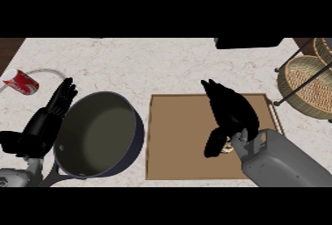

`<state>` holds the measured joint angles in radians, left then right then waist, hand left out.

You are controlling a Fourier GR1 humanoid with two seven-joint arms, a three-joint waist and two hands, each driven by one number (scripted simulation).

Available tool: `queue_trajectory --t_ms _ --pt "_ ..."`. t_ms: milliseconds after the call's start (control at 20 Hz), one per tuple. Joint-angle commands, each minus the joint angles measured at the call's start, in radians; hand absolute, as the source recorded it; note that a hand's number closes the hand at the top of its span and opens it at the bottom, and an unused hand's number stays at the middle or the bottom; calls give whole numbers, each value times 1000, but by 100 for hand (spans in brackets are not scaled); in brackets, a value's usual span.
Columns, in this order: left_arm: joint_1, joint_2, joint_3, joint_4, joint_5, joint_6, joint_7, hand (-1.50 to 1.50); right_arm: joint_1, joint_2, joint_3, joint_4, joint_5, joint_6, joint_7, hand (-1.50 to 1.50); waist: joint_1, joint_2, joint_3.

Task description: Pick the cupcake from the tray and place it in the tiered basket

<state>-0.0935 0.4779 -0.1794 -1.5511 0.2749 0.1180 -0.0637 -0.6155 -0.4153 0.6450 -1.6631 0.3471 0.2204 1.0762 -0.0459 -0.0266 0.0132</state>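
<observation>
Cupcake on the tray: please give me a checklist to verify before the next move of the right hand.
1. Right hand above the tray: ok.
2. Cupcake visible: mostly hidden under the hand; not ok.
3. Fingers closed round the cupcake: cannot tell.
4. Tiered basket in view, at the right: ok.
5. Left hand resting open beside the pan: ok.

brown tray [182, 145], red can [19, 82], dark pan [97, 134]
</observation>
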Motion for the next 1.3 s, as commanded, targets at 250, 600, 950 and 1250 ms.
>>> queue_trajectory --t_ms 250,600,950,1250 --pt "25 -111 -87 77 2 -16 -2 0 -51 28 31 -53 77 52 307 -150 7 20 -18" --pt "32 -134 -102 52 -18 0 -4 0 8 34 39 21 67 77 341 -150 17 22 -17" --pt "3 -123 -59 110 10 -48 -13 0 105 52 60 35 134 0 268 -150 18 28 -16" --pt "27 -151 -75 109 -15 -47 -41 0 131 24 -6 83 133 6 243 -150 23 30 -16"
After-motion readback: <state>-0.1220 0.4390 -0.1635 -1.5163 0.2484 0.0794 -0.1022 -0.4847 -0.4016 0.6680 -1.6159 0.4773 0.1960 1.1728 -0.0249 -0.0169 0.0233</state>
